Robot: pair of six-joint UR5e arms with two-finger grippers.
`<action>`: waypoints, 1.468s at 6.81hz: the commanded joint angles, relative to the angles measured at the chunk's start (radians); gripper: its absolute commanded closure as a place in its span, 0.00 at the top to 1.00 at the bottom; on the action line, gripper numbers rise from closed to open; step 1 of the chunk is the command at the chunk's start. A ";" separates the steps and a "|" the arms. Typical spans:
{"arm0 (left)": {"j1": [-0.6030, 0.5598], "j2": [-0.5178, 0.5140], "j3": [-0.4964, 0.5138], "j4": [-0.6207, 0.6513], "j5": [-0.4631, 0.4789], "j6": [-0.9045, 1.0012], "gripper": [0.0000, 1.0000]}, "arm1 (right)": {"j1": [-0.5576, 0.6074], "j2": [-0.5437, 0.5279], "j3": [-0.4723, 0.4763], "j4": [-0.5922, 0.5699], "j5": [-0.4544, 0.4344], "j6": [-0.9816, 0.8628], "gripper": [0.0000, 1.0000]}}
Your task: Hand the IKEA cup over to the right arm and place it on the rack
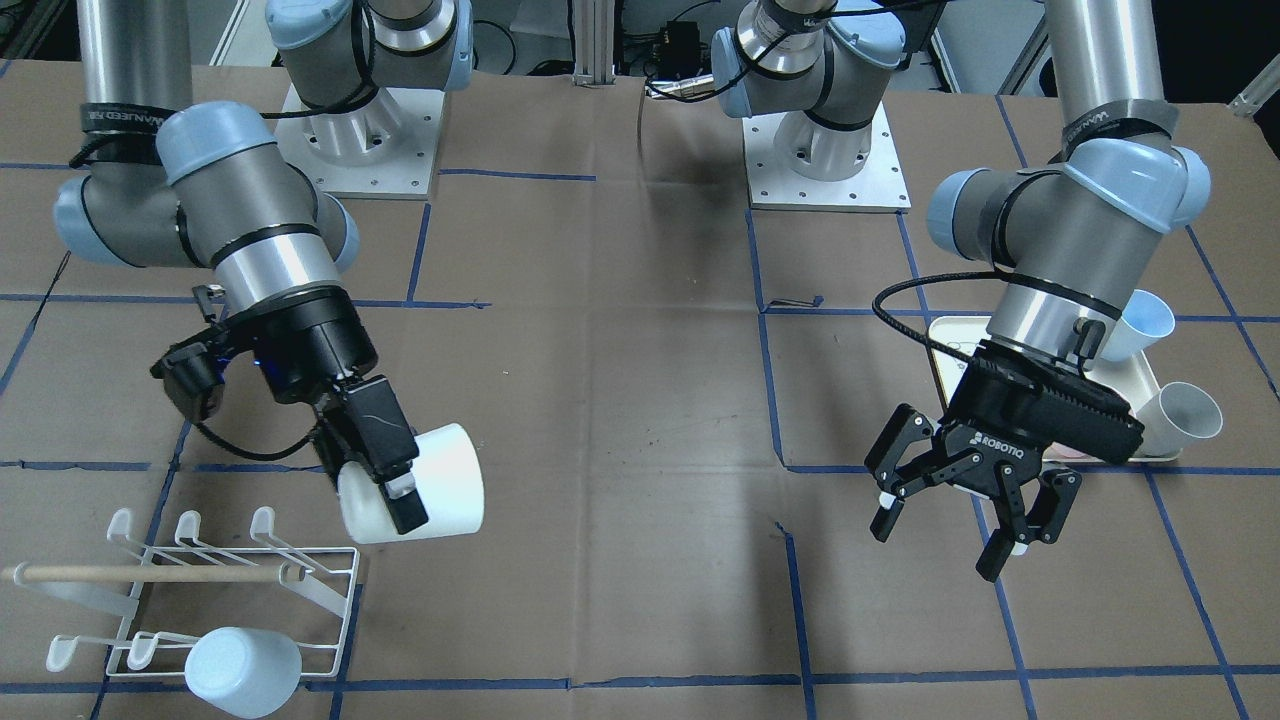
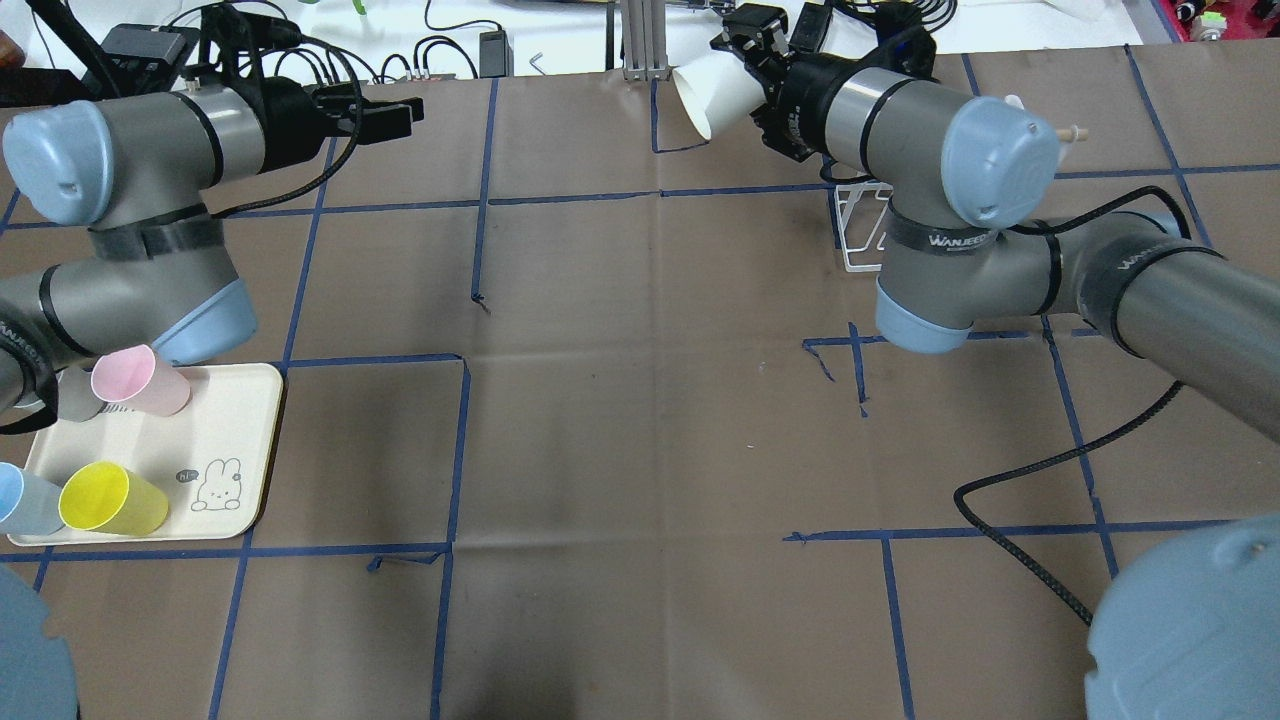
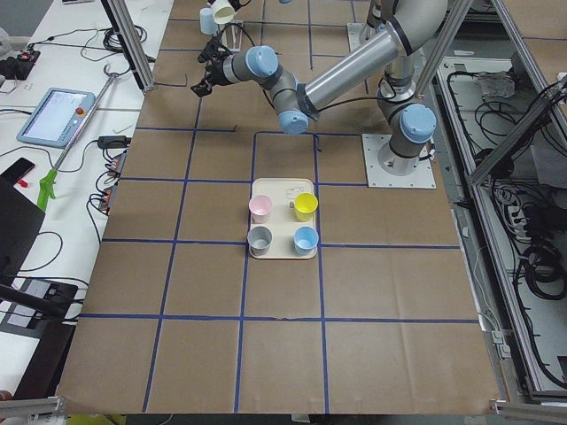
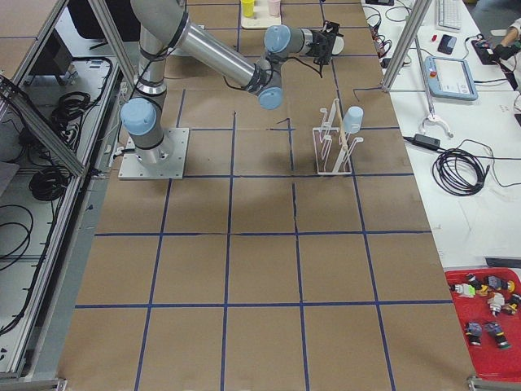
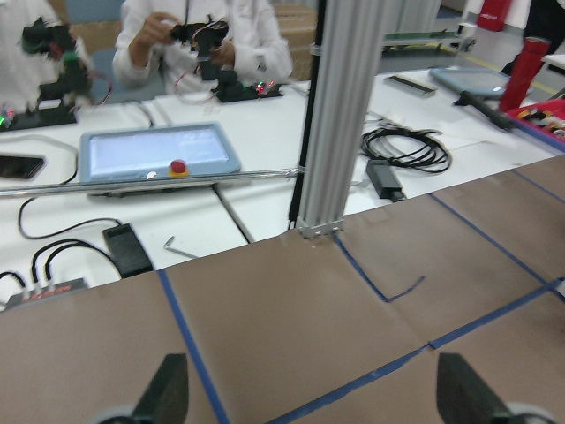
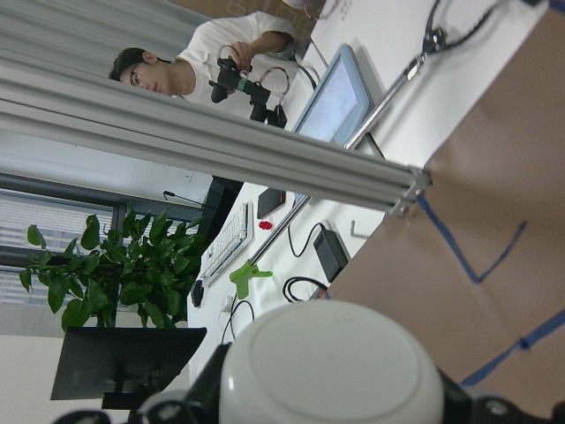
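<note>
Since the white IKEA cup (image 1: 452, 482) sits clamped in the right gripper (image 1: 398, 490) while the left gripper (image 1: 945, 532) hangs spread wide with nothing in it, the front-facing view suggests the handover is done and only the placing is left. The cup is held in the air, tilted onto its side, with one black finger across its outer wall. It is near the rack (image 1: 320, 590), at about one o'clock from it. The rack lies at seven o'clock in this view and carries one pale-blue cup (image 1: 243, 672) on its near row, with other prongs free. A cream tray (image 1: 1145, 395) with more cups sits at three o'clock, partly under the left arm

From overhead, the IKEA cup (image 2: 712, 95) shows at twelve o'clock, its mouth turned toward nine o'clock, gripped by the right gripper (image 2: 762, 60). A corner of the rack (image 2: 862, 235) peeks from under that arm. The left gripper (image 2: 385, 118) is well apart at eleven o'clock, and the tray (image 2: 245, 470) lies at eight o'clock

Both end views show the grippers too small to judge. The right-end view shows the rack (image 4: 332, 142) at one o'clock with its one cup

In the left wrist view the fingers (image 5: 166, 393) stand wide apart with only table between them

In the right wrist view the cup's rounded base (image 6: 331, 371) fills six o'clock, held between the jaws
</note>
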 commanded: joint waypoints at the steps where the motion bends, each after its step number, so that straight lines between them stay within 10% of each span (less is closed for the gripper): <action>1: -0.137 0.029 0.128 -0.426 0.296 -0.153 1.00 | -0.093 -0.021 0.002 0.007 -0.014 -0.453 0.10; 4: -0.173 0.193 0.231 -1.058 0.383 -0.199 1.00 | -0.213 -0.009 -0.005 0.034 -0.017 -0.855 0.10; 10: -0.170 0.283 0.161 -1.083 0.389 -0.188 1.00 | -0.342 0.181 -0.163 0.074 -0.035 -1.156 0.11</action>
